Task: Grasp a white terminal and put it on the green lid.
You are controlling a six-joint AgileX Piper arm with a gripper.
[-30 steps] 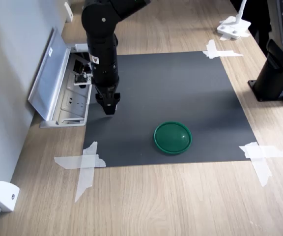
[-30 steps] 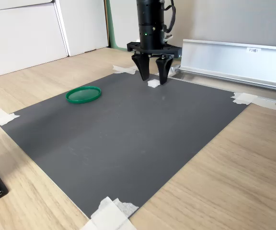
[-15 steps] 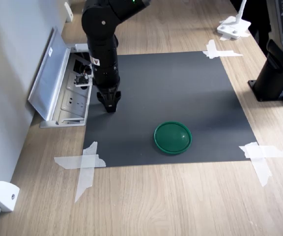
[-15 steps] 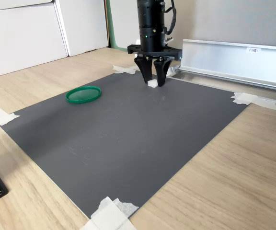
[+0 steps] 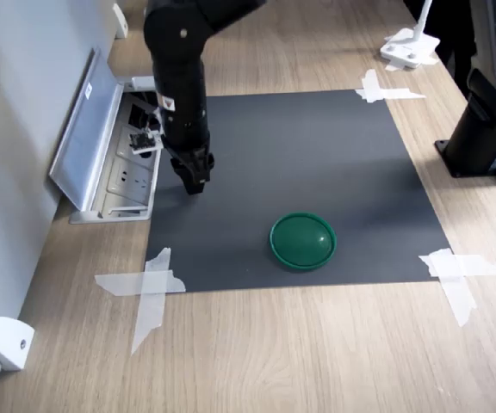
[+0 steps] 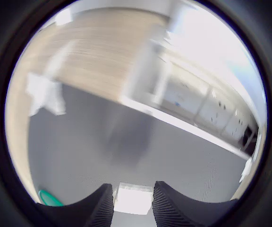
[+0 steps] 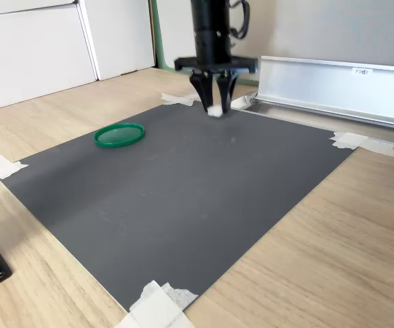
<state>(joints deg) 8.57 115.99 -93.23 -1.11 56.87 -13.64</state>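
Two jaws pinch the terminal [image 7: 215,110] between their tips, nearly closed on it and clear of the mat [image 7: 183,191] in the second exterior view. In the wrist view the terminal [image 6: 132,198] sits between both fingers. Well apart from the jaws, the lid [image 5: 302,240] lies on the mat.

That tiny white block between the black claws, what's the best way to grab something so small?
By two opposite flat sides, coming straight down from above. The white terminal is a small cube-like block, so parallel faces give the gripper a square pinch. That is how it is held now: fingers pointing down, one on each side, block between their tips above the dark mat.
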